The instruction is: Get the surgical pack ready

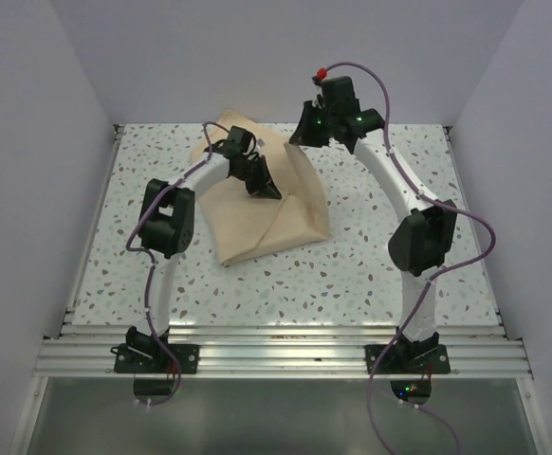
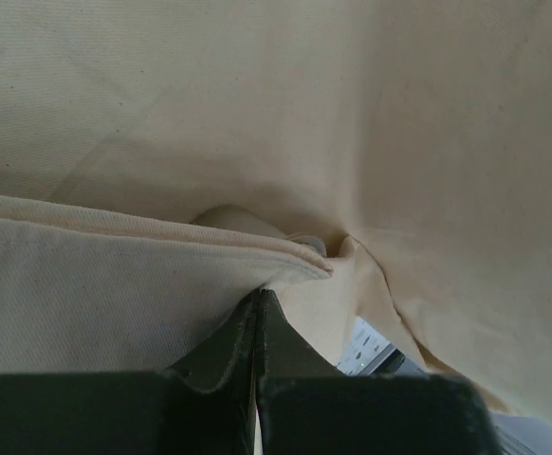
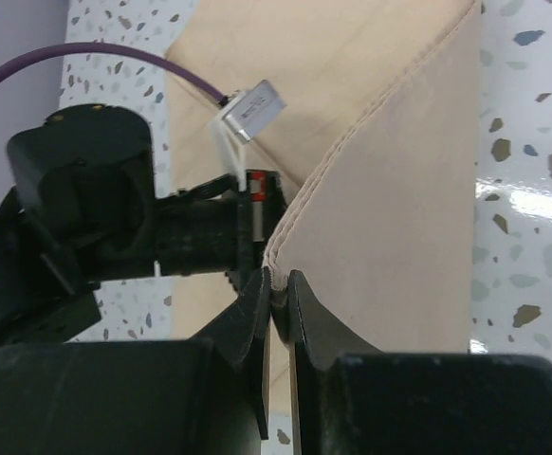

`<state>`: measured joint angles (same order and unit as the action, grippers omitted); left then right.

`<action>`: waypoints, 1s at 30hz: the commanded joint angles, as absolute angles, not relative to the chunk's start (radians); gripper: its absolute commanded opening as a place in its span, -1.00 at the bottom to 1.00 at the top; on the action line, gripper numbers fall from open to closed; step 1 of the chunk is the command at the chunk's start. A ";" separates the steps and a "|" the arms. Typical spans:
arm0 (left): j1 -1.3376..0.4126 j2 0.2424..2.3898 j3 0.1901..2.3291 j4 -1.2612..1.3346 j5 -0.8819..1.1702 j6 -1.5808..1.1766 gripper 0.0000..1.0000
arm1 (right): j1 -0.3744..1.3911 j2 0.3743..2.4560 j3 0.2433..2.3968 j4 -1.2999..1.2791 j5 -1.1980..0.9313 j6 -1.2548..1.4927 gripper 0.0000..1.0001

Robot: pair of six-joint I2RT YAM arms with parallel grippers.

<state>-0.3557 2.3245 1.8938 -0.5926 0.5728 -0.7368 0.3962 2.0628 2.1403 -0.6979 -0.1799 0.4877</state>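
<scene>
The tan sheet (image 1: 285, 223) lies folded into a bundle at the middle of the table, and whatever it covers is hidden. My left gripper (image 1: 271, 192) is shut, its tips pressed against a hemmed fold of the sheet (image 2: 399, 114) with nothing visibly between them (image 2: 257, 296). At the back, my right gripper (image 1: 302, 139) is shut on the stitched edge of a flap of the sheet (image 3: 399, 209), pinching it at the tips (image 3: 278, 289) and holding it raised. The steel tray, scissors, gauze and packets are out of sight.
The speckled white table (image 1: 371, 256) extends around the bundle, with grey walls on three sides and aluminium rails (image 1: 276, 346) at the near edge. The left arm's wrist (image 3: 86, 218) sits close beside the right gripper's fingers.
</scene>
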 commanded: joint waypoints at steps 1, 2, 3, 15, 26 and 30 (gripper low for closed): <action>-0.351 2.324 1.921 -0.587 0.574 -0.724 -0.99 | 0.428 2.057 2.224 -0.729 -0.224 0.534 -1.00; -0.351 2.324 1.921 -0.586 0.574 -0.726 -0.99 | 0.442 2.068 2.235 -0.727 -0.230 0.535 -1.00; -0.351 2.324 1.921 -0.584 0.574 -0.726 -0.99 | 0.466 2.074 2.252 -0.727 -0.233 0.538 -1.00; -0.351 2.321 1.893 -0.557 0.569 -0.749 -0.99 | 0.549 2.095 2.286 -0.697 -0.242 0.620 -1.00; -0.351 2.310 1.882 -0.541 0.568 -0.759 -0.99 | 0.552 2.094 2.269 -0.614 -0.265 0.778 -1.00; -0.351 2.292 1.865 -0.535 0.566 -0.759 -0.98 | 0.551 2.075 2.227 -0.618 -0.258 0.750 -1.00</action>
